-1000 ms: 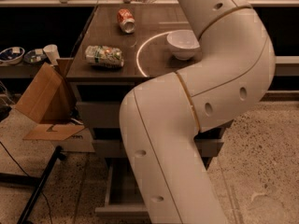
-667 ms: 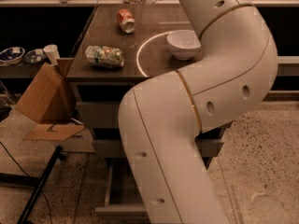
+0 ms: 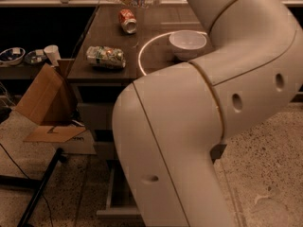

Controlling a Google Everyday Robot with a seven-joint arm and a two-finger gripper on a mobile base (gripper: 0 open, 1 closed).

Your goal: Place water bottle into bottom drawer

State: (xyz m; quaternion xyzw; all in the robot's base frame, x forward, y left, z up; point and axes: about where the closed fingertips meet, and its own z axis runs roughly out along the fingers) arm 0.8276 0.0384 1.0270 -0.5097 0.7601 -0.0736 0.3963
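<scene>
My white arm point(image 3: 203, 126) fills the middle and right of the camera view and hides most of the drawer unit. My gripper is partly in view at the top edge, left of the arm. The water bottle shows at the top edge, held in my gripper. The bottom drawer point(image 3: 111, 198) is pulled out low beside the arm. Only its grey left wall and part of its front panel show, and its inside is hidden behind the arm.
On the dark tabletop point(image 3: 156, 20) lie a crushed green-and-white can point(image 3: 105, 56), a red-orange can point(image 3: 127, 21) and a white bowl point(image 3: 188, 44). Clutter lines the back edge. An open cardboard box point(image 3: 45, 100) stands left of the drawers, with a dark stand leg point(image 3: 40, 188) on the floor.
The arm's upper bulk has spread a little further right in the view. The cans and bowl have not moved.
</scene>
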